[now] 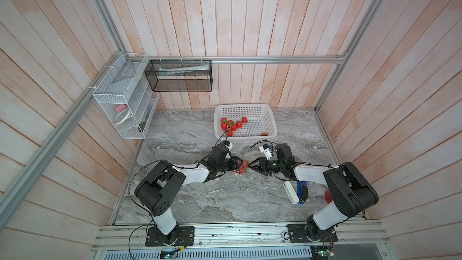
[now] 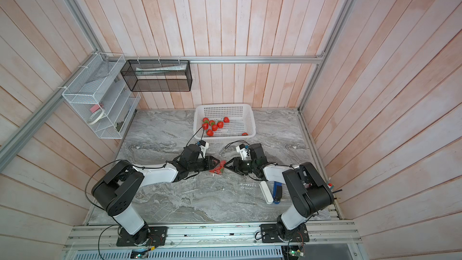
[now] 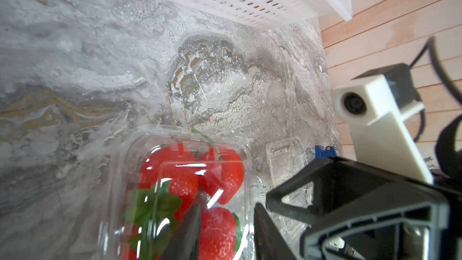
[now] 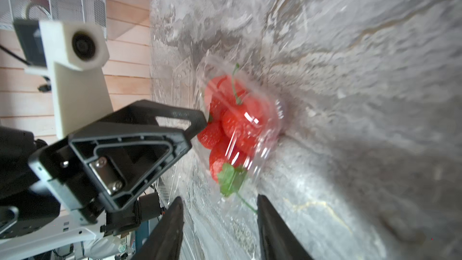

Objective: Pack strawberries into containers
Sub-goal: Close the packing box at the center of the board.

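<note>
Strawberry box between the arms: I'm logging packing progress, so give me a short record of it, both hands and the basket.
box: clear, on the marble table between the hands, about four strawberries inside
left hand: straddles one edge of the box; grip unclear
right hand: open, at the edge of the box, holding nothing
basket: white, at the back of the table, about eight loose strawberries
</note>
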`<state>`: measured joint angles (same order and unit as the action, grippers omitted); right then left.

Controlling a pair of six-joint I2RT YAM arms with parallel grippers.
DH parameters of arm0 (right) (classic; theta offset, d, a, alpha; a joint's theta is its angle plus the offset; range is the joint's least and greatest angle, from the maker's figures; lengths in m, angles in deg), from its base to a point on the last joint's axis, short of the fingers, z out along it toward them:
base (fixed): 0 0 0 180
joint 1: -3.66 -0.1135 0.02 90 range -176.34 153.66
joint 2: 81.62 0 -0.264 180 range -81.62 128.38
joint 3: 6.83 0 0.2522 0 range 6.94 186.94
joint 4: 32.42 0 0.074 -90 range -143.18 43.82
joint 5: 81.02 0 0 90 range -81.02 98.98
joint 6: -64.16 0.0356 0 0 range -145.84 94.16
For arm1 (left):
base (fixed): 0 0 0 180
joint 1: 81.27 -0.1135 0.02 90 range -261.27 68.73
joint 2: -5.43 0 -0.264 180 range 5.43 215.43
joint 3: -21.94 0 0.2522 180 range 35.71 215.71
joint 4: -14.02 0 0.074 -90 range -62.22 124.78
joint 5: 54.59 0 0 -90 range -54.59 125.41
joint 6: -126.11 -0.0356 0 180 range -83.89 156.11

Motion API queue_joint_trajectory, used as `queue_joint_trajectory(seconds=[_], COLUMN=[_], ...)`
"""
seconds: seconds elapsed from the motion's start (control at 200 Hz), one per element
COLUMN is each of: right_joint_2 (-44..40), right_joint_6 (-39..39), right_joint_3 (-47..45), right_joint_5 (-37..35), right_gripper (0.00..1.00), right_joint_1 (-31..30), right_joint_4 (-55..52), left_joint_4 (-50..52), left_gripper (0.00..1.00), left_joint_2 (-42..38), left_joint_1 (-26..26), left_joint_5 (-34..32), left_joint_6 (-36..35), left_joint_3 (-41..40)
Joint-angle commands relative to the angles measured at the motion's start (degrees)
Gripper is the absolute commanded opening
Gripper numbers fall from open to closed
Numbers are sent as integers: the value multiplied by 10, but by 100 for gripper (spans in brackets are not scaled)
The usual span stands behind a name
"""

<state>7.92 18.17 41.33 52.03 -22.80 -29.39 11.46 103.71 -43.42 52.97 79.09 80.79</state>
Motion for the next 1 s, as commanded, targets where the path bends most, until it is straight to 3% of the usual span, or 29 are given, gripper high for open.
queue_joint_trajectory(seconds=[0.0, 0.34, 0.54, 0.795, 0.995], right_joint_2=[-22, -28, 15, 59, 75], right_joint_6=[-10, 98, 172, 190, 192], right_joint_3=[-13, -68, -88, -75, -67], right_joint_5=[-31, -58, -56, -52, -51], right_gripper=[55, 58, 54, 52, 45], right_joint_1=[-37, -78, -83, -84, -84], right_joint_4=[-78, 29, 189, 227, 239], left_joint_4=[23, 15, 7, 3, 1], left_gripper=[38, 38, 38, 38, 38], left_joint_2=[14, 8, 9, 6, 4], left_joint_1=[3, 2, 2, 3, 2], left_joint_5=[-2, 0, 2, 6, 8], left_joint_6=[-14, -19, -18, -17, -15], left_joint_3=[8, -2, -5, -8, -13])
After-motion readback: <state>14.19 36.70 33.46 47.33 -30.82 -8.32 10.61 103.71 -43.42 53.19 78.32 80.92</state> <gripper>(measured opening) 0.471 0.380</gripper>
